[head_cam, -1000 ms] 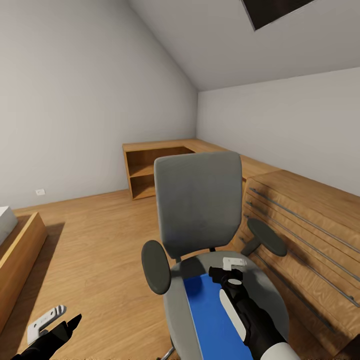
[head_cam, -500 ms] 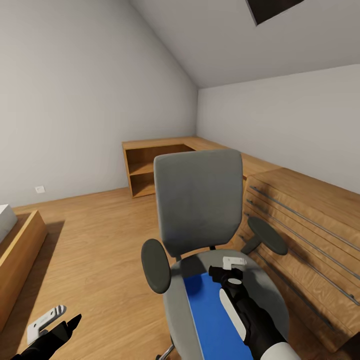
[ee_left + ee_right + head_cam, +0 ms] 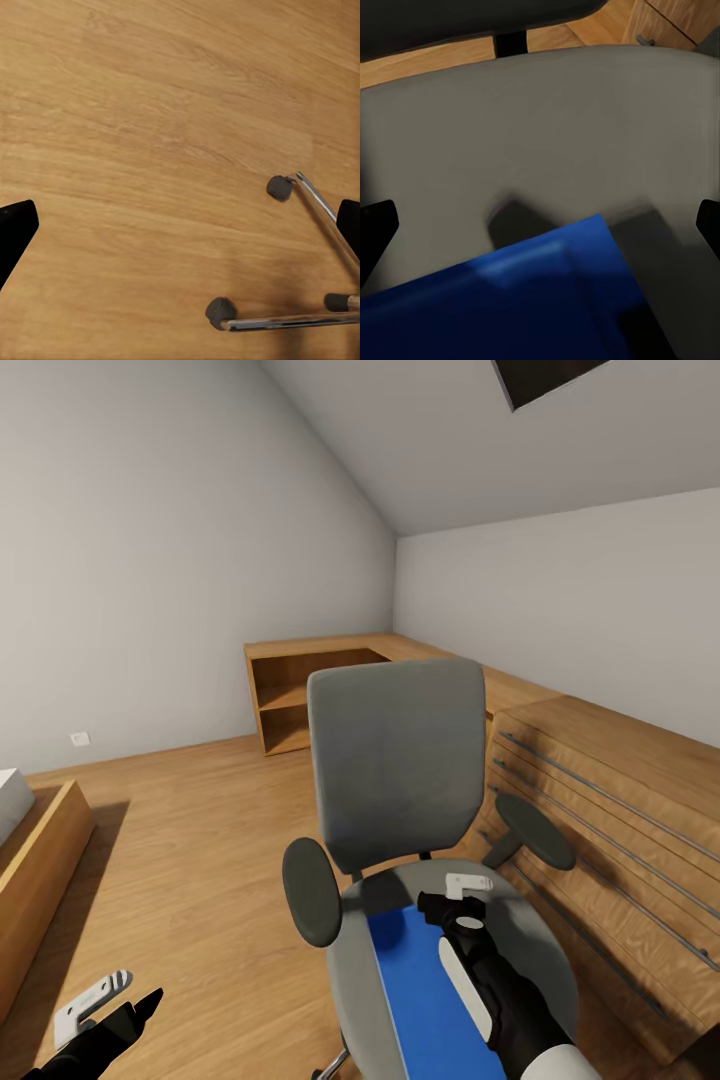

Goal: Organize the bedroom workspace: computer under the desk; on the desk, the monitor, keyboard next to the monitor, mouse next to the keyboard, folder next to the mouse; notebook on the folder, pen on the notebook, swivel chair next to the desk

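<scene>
chair (image 3: 395,780) dead ahead, beside dresser (image 3: 610,810) | folder (image 3: 430,990) flat on seat, long axis running toward backrest | right gripper (image 3: 455,905) nearer, poised just over folder's far end, fingers spread | left gripper (image 3: 105,1010) well off over floor, spread, idle

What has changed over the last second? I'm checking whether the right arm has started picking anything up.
Only the head camera's view shifted slightly early on. The right gripper still hovers open over the bright blue folder on the grey swivel chair; the left gripper stays low over the wooden floor.
</scene>
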### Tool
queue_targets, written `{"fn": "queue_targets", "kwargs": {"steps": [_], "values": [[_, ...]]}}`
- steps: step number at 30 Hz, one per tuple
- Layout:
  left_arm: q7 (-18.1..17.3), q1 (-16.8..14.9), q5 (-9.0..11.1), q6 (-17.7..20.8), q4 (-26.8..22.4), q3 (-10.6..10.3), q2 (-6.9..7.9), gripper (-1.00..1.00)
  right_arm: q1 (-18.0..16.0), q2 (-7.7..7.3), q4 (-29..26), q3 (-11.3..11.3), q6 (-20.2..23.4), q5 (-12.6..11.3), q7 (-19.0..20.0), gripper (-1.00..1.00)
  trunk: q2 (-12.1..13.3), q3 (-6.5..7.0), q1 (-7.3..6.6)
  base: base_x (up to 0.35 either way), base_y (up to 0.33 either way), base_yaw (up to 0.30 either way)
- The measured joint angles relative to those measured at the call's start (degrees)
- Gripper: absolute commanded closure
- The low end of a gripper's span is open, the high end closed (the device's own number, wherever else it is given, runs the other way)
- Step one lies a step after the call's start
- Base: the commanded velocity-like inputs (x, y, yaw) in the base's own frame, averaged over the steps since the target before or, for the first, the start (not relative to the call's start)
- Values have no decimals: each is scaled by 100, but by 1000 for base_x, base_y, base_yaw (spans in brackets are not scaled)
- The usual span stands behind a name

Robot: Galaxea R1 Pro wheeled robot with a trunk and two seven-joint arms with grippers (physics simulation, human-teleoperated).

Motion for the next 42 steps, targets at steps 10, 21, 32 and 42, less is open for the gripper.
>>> {"fn": "queue_targets", "kwargs": {"steps": [10, 21, 32, 42], "values": [[0, 0, 0, 1, 0, -6, 3, -100, 3, 36, -15, 8, 0, -69, 0, -100, 1, -1, 2, -51, 0, 0], [0, 0, 0, 1, 0, -6, 2, -100, 2, 30, -15, 8, 0, -61, -7, -100, 0, -1, 1, -147, 0, 0], [2, 0, 0, 1, 0, -9, 3, -100, 0, 30, -15, 0, 0, -61, -2, -100, 0, -1, 0, -75, 0, 0], [8, 0, 0, 3, 0, -8, 3, -100, -1, 30, -15, 0, 0, -61, -8, -100, 1, -1, 2, -45, 0, 0]]}}
